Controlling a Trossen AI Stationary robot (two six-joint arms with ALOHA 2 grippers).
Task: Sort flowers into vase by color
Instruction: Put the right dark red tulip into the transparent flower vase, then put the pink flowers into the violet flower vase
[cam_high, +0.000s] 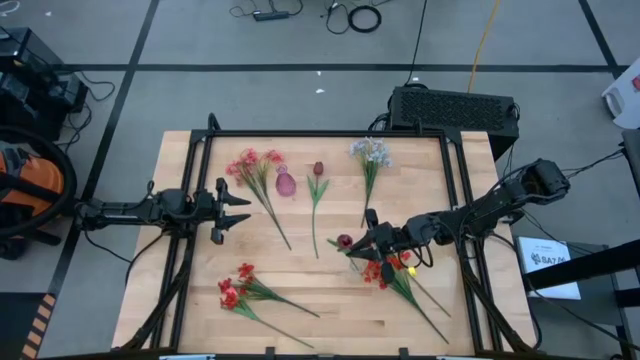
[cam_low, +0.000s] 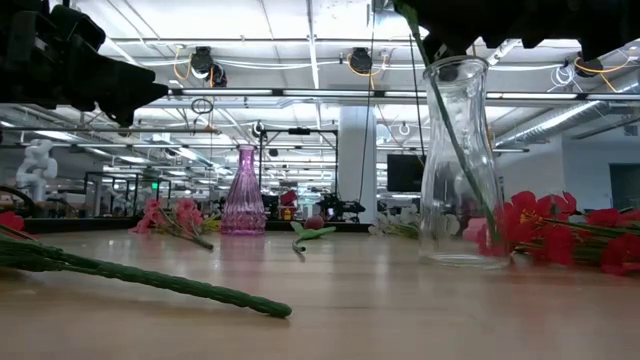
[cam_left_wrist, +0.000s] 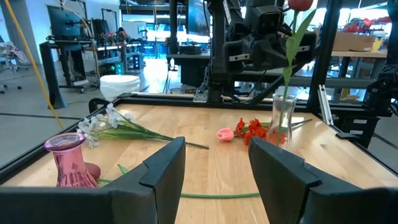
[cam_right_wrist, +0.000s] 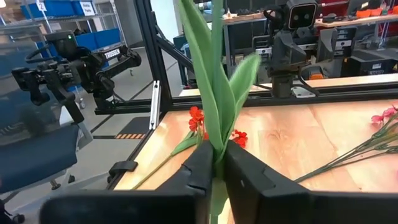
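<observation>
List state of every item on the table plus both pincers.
Clear vase: upright, tulip stem inside.
Maroon tulip: upright, stem in the clear vase, fingers at its stem.
Right pincer: over the clear vase, fingers close around the tulip stem.
Left pincer: open, empty, waiting at table's left.
Pink vase: upright, empty.
Red flowers: lying flat.
Pale sprig: lying flat.

tulip (cam_right_wrist: 214, 93) head beyond frame edge
</observation>
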